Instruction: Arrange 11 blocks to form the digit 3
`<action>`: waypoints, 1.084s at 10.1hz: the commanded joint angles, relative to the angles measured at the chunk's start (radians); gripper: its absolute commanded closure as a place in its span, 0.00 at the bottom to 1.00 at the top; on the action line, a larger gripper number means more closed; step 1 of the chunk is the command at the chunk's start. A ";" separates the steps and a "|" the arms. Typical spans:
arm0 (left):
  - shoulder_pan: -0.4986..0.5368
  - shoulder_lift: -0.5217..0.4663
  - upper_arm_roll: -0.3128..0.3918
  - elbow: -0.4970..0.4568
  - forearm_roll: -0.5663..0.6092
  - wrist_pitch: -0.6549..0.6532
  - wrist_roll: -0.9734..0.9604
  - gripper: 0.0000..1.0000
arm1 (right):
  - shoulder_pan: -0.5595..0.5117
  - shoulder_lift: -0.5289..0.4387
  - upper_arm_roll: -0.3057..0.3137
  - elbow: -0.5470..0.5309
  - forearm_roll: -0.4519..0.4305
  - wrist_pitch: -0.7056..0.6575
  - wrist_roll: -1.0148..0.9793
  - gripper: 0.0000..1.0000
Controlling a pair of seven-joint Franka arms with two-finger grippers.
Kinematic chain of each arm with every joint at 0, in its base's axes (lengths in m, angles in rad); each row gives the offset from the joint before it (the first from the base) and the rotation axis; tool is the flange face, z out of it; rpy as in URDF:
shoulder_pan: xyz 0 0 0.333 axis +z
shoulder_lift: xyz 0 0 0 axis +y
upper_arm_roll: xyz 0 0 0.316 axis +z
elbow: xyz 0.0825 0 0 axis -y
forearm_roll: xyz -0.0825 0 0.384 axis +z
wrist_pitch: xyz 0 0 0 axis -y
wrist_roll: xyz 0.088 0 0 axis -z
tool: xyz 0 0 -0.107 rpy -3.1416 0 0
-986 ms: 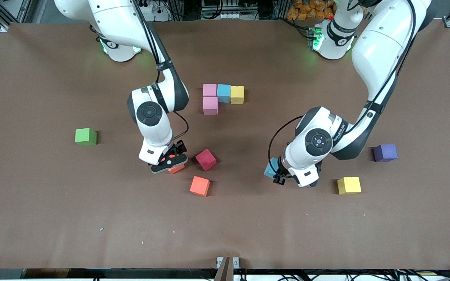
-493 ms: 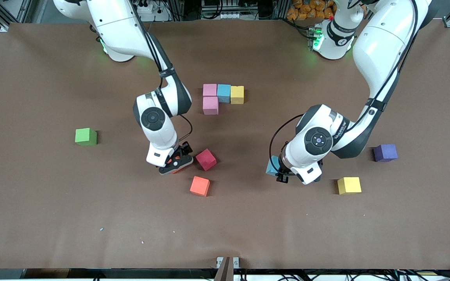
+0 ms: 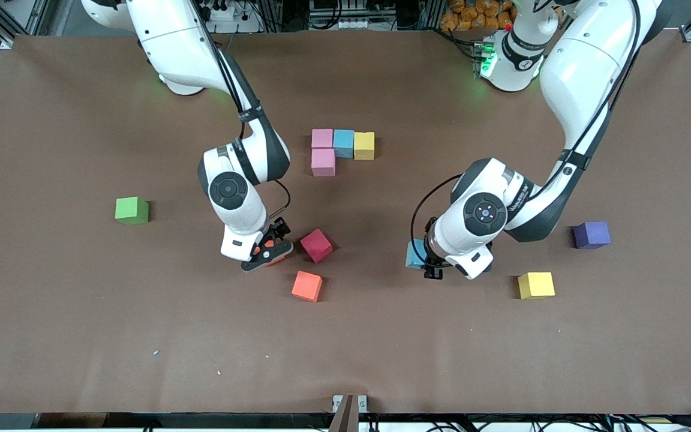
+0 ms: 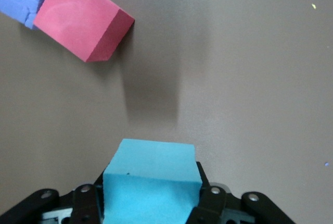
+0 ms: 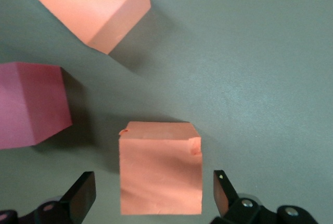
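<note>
From the front view, the right gripper (image 3: 267,255) hangs low over an orange block that shows only as a sliver under it, with a crimson block (image 3: 316,245) just beside it and a second orange block (image 3: 306,285) nearer the camera. The left gripper (image 3: 429,264) holds a light blue block (image 3: 414,253) above the table (image 3: 57,336), near a yellow block (image 3: 535,285) and a purple block (image 3: 591,234). Farther from the camera, between the two arms, four blocks touch: pink (image 3: 322,138), light blue (image 3: 343,143) and yellow (image 3: 364,145) in a row, with another pink (image 3: 323,162) against the first. A green cube (image 3: 132,210) sits apart, toward the right arm's end. In the left wrist view, the fingers (image 4: 213,203) clamp the light blue block (image 4: 151,182) on both sides. In the right wrist view, the fingers (image 5: 82,195) stand wide, straddling the orange block (image 5: 160,168) without touching it; the other orange block (image 5: 91,2) and the crimson one (image 5: 31,103) lie ahead.
</note>
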 commanded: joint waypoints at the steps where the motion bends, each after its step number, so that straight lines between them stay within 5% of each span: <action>1: -0.016 -0.024 0.001 -0.016 -0.020 -0.016 -0.053 0.73 | -0.028 -0.002 0.018 0.023 0.020 -0.031 -0.021 0.00; 11: -0.044 -0.030 0.000 -0.056 -0.017 -0.014 -0.255 0.74 | -0.045 0.072 0.019 0.063 0.040 0.015 -0.007 0.05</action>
